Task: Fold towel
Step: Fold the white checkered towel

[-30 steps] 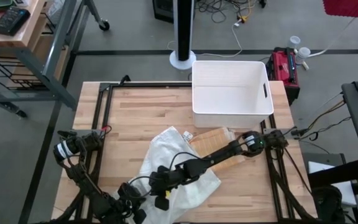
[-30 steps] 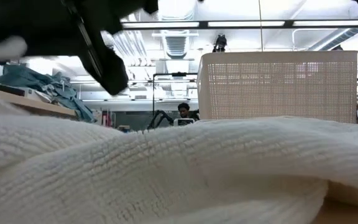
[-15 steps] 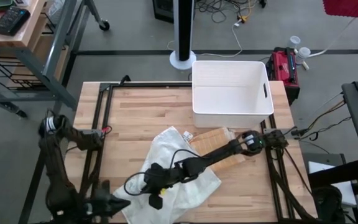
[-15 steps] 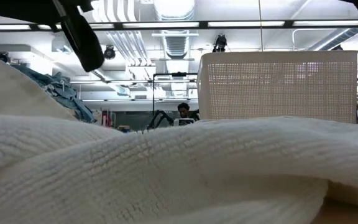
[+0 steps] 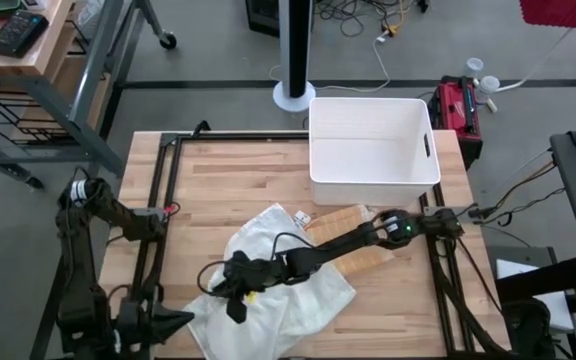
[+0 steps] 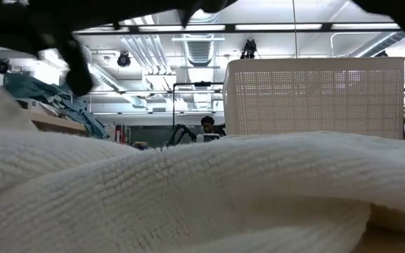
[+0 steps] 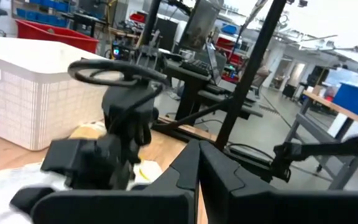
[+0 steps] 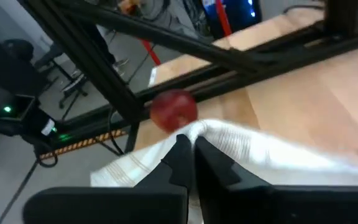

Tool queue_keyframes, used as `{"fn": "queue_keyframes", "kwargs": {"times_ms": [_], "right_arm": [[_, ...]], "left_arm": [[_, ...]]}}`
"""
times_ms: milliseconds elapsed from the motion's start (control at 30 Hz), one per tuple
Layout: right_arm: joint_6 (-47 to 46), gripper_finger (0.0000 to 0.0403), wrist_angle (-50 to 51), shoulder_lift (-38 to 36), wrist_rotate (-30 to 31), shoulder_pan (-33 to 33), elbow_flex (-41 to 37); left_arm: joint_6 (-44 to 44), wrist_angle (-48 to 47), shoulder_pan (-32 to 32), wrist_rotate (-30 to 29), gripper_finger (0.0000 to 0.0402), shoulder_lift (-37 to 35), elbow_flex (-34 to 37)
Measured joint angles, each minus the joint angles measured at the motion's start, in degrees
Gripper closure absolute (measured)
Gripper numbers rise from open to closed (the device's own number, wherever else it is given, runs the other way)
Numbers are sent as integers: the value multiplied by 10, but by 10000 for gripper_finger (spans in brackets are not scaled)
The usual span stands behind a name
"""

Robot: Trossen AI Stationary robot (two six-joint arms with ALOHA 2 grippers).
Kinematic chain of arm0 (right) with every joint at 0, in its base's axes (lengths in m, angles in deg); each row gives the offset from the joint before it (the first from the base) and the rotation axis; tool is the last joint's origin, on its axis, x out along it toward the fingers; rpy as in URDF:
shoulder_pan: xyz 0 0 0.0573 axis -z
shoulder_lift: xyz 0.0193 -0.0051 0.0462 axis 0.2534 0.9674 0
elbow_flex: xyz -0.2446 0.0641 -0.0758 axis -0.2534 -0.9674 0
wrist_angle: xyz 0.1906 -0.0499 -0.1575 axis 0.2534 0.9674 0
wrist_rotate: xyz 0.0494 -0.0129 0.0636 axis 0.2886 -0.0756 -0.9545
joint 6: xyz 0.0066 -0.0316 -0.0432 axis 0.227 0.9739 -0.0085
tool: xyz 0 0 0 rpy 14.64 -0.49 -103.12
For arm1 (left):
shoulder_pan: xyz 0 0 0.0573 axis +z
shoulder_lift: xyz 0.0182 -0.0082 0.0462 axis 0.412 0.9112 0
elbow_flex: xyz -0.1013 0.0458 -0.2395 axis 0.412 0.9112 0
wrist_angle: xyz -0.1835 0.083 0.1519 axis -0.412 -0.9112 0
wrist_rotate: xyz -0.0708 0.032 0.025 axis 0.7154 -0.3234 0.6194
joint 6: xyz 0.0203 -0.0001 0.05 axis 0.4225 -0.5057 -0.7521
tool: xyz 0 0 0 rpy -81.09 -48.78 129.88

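Note:
A white terry towel [image 5: 288, 285] lies crumpled on the near middle of the wooden table and fills the foreground of the low view [image 6: 202, 190]. My right arm reaches in from the table's right, across the towel, to its left part. There my right gripper [image 5: 231, 287] [image 8: 190, 144] is shut on the cloth. My left gripper [image 5: 173, 322] [image 7: 198, 155] waits at the near-left corner, fingers shut on nothing and apart from the towel. My right gripper pinches a raised ridge of the towel [image 8: 211, 132] near its left edge, between its two fingers. The fingers come slanting down from the table's right. Edge or fold, one layer or several, I cannot tell. The rest of the towel lies on the table.
A white basket [image 5: 373, 150] stands at the far right of the table. A brown board [image 5: 346, 232] lies beside the towel, under my right arm. Black frame rails [image 5: 158, 215] run along the left edge, with a small red knob [image 8: 174, 111] there. Bare wood [image 5: 228, 175] lies beyond the towel.
My left arm has drawn back from the towel's near part to the table's near-left corner. My right gripper, still shut on the cloth, has moved toward the table's left edge, drawing the towel's left part out that way.

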Motion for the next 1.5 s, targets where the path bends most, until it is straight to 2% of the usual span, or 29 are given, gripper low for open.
{"fn": "queue_keyframes", "kwargs": {"times_ms": [100,200,300,400,567,700,833,933,1033,1200,1400,1500], "right_arm": [[-5,375,2,28,-29,0,36],[-14,336,32,68,-66,1,87],[-15,294,99,101,-97,2,148],[15,260,181,105,-106,4,193],[125,230,281,58,-104,7,194],[205,229,394,13,-104,-11,194],[239,238,496,-14,-100,-48,194],[256,244,585,-17,-77,-84,193],[251,250,667,-17,-28,-119,192],[235,259,714,-18,35,-167,187],[201,268,765,-18,45,-202,182],[189,271,767,-18,54,-214,173]], "left_arm": [[0,1,2,-1,401,1,0],[-1,-1,2,-1,401,1,0],[0,1,2,-1,401,2,3],[5,16,2,5,401,1,7],[8,40,5,55,401,7,10],[22,76,26,146,402,34,13],[52,84,48,192,402,76,11],[85,83,60,219,402,104,11],[97,84,73,220,402,135,12],[144,80,116,243,402,190,12],[192,68,184,449,402,252,17],[206,61,207,518,402,273,22]]}}
